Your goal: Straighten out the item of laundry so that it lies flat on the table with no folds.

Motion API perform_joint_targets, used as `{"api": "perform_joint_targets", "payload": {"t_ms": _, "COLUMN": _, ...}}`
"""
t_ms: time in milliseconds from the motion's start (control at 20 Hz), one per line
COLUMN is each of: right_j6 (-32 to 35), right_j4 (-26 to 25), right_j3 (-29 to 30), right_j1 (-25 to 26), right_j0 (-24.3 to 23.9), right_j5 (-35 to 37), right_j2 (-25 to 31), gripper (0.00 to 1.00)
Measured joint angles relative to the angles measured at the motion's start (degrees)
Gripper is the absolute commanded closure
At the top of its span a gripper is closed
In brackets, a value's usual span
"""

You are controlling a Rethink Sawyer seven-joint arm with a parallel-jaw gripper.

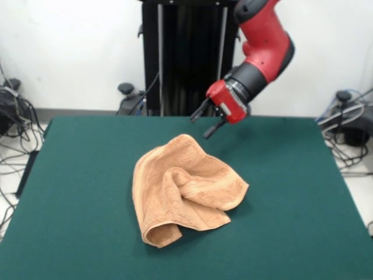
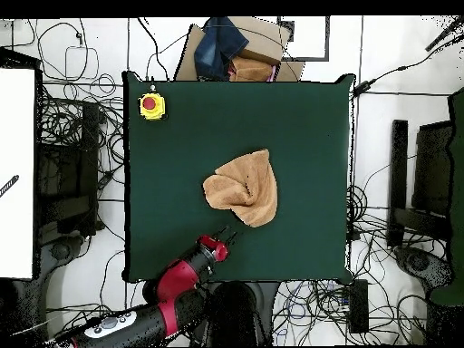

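- Claw [image 1: 205, 120] open, empty, which I read as clear of the towel [image 1: 183, 189], at its 1 o'clock.
- Towel crumpled, folded, mid-table [image 1: 81, 192].

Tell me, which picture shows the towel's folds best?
The front view: the towel fills more of it, with its overlapping layers and curled corner plain. The overhead view shows the towel only as a small crumpled shape with one crease.

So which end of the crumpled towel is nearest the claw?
The rounded far end of the towel, pointing toward the pedestal, lies just below the open claw; the folded corner lies farthest.
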Motion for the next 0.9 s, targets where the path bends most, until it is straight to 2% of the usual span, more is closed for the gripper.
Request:
{"api": "perform_joint_targets", "payload": {"t_ms": 450, "right_j6": 0.00, "right_j4": 3.67, "right_j3": -2.39, "right_j1": 2.09, "right_j0": -0.21, "right_j5": 0.00, "right_j2": 0.00, "gripper": 0.00}}
{"api": "perform_joint_targets", "payload": {"t_ms": 900, "right_j6": 0.00, "right_j4": 4.02, "right_j3": -4.91, "right_j1": 4.09, "right_j0": -1.40, "right_j5": -0.02, "right_j2": 0.00, "gripper": 0.00}}
